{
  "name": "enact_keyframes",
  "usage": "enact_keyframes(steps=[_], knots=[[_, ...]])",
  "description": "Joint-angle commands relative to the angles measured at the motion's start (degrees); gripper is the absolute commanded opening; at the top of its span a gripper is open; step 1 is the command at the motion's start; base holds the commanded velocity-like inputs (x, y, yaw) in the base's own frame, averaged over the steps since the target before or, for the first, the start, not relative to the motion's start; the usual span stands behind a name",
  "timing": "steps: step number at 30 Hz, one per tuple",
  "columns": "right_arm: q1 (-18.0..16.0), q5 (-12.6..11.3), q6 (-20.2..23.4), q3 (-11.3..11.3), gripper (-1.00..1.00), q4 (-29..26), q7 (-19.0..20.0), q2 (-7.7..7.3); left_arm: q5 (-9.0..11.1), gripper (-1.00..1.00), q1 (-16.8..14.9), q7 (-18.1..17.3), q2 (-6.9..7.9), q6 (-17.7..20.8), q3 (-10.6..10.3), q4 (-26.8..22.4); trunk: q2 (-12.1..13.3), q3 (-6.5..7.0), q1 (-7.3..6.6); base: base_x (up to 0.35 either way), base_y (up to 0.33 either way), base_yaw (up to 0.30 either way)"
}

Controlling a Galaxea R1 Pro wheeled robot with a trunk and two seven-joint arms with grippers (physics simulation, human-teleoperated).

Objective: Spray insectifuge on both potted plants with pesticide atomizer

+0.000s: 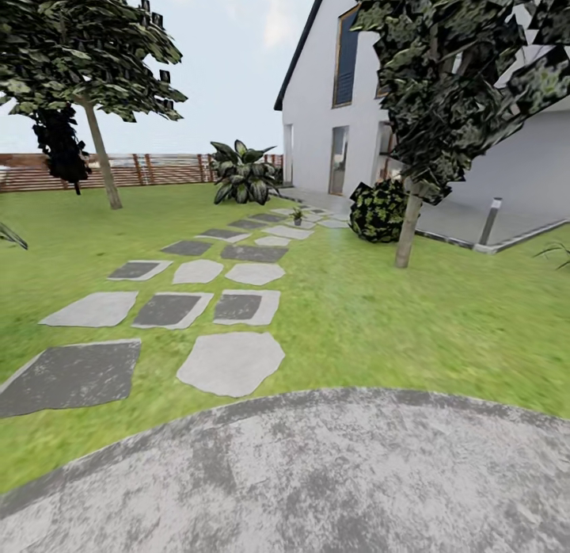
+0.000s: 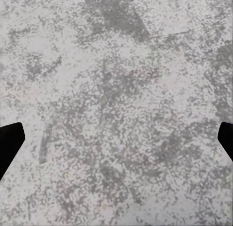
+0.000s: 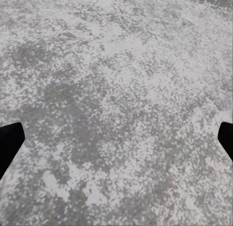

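Observation:
I look over the garden lawn (image 1: 380,315) from the round grey paved patch (image 1: 317,474). A small potted plant (image 1: 298,215) stands far off, at the end of the stepping-stone path (image 1: 229,363), near the house. The pesticide atomizer is out of view. In the left wrist view my left gripper (image 2: 116,143) is open over bare paving, its black fingertips (image 2: 9,143) wide apart at the picture's edges. In the right wrist view my right gripper (image 3: 116,143) is likewise open above the paving, with nothing between its fingertips (image 3: 9,143).
A large broad-leaved shrub (image 1: 241,173) grows by the brown slatted fence (image 1: 158,169). A round bush (image 1: 378,211), a tree trunk (image 1: 406,228) and a bollard lamp (image 1: 491,223) stand at the right by the white house (image 1: 317,101). Another tree (image 1: 101,157) is at the left.

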Motion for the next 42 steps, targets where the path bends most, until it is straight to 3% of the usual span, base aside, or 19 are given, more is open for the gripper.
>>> enact_keyframes(steps=[1,14,42], knots=[[-0.02,-0.14,-0.13,0.29,1.0,0.04,-0.34,-0.03,-0.04,1.0,-0.06,-0.05,-0.05,-0.22,0.24,0.12,-0.03,-0.12,0.03,0.338,0.001,0.226],[-0.02,-0.15,-0.17,0.32,1.0,0.09,-0.27,-0.09,-0.03,1.0,-0.11,-0.02,-0.01,-0.23,0.24,0.28,-0.03,-0.38,0.03,0.339,0.0,0.096],[-0.02,-0.14,-0.17,0.4,1.0,0.11,-0.27,-0.1,-0.04,1.0,-0.11,0.01,0.09,-0.25,0.25,0.59,-0.03,-0.38,0.03,0.336,0.09,0.273]])
